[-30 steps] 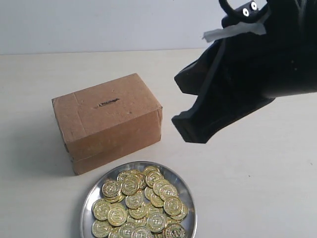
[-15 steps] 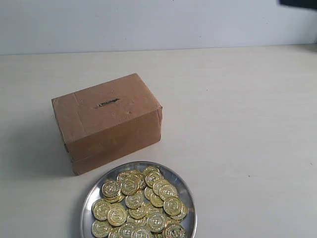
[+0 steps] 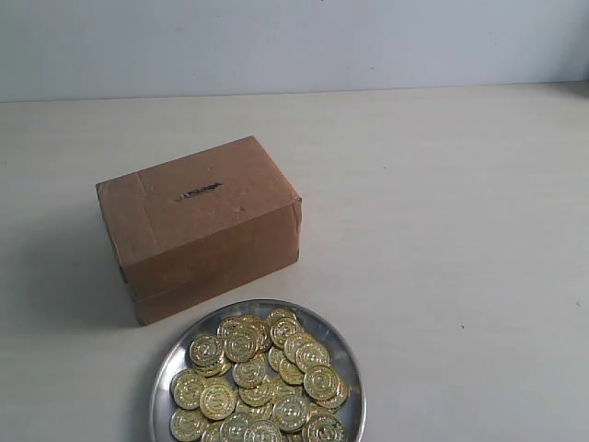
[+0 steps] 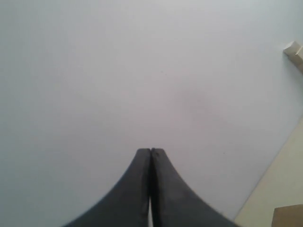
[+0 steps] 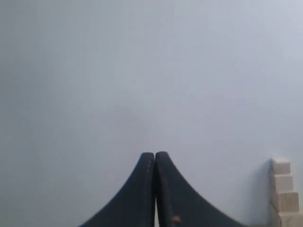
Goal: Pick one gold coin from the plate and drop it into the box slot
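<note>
You are looking at a plain brown rectangular cardboard box (image 3: 198, 226) that is sitting on the pale beige worktop (image 3: 442, 258), with one long side facing the exterior camera. A short dark slot (image 3: 200, 192) is showing on the top face of the box, running along its length and lying near the middle of that face. A round shiny silver metal plate (image 3: 170, 361) is resting just beside the box on its near side, with a thin strip of worktop showing between the two. The lower part of the plate is running out of the picture. A heap of gold coins (image 3: 262, 382) is lying in the plate, many of them overlapping, and none is lying on the box or at the slot. Behind the box a pale grey wall (image 3: 276, 46) is rising from the far edge of the worktop. In its wrist view, your left pincer (image 4: 150, 153) is pointing at a plain pale surface with its two dark fingers pressing together, clenched on nothing. Your right pincer (image 5: 155, 156) is doing the same in its own wrist view, fingers meeting tip to tip and gripping nothing, with a stack of pale blocks (image 5: 281, 189) standing off to one side.
</note>
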`<action>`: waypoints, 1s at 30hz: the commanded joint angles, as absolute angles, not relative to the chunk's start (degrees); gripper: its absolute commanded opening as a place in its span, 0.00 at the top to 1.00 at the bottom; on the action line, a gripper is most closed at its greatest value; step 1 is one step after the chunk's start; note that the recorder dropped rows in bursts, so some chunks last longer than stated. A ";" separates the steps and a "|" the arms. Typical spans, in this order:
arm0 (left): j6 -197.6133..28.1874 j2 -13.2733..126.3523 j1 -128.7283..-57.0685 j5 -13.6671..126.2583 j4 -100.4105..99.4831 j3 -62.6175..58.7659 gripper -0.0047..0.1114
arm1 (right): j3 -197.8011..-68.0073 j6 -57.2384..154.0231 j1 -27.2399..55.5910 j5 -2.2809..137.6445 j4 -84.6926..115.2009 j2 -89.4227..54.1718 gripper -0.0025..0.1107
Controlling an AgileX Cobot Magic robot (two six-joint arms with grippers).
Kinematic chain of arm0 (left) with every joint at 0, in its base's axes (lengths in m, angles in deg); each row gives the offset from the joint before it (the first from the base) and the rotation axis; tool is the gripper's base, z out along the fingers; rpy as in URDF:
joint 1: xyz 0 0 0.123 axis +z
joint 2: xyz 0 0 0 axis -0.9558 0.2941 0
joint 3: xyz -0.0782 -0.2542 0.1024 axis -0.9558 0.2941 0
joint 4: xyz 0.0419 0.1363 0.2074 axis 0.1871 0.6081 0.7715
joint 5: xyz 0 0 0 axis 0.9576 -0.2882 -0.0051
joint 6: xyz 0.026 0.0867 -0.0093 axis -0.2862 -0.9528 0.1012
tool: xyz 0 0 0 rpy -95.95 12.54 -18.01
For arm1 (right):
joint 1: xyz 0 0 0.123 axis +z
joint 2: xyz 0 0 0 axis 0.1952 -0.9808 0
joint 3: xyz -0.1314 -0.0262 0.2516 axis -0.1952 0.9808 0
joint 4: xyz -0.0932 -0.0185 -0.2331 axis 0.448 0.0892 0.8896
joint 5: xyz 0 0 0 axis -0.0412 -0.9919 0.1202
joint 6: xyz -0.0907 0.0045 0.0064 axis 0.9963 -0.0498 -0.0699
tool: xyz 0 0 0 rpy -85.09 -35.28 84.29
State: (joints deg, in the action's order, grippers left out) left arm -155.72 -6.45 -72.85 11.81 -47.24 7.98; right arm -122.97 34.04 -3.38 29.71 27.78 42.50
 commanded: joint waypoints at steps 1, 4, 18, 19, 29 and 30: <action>-155.30 -9.13 -72.21 11.65 -47.75 8.22 0.96 | -122.81 34.19 -4.26 30.13 27.52 50.41 0.98; -155.30 -11.39 -72.21 11.49 -47.75 8.22 0.96 | -122.70 34.19 -5.83 30.03 27.36 54.13 0.98; -155.30 -13.27 -69.39 11.49 -48.18 12.09 0.96 | -122.00 34.19 -12.28 29.91 25.51 54.17 0.98; -155.30 -13.27 -69.39 11.49 -48.06 12.56 0.96 | -122.00 34.19 -12.28 29.91 25.51 54.17 0.98; -155.30 -13.27 -69.39 11.36 -47.82 13.42 0.96 | -122.00 34.19 -12.27 29.76 25.07 54.17 0.98; -155.30 -13.27 -69.39 11.36 -47.82 13.42 0.96 | -122.00 34.19 -12.27 28.99 24.45 54.17 0.98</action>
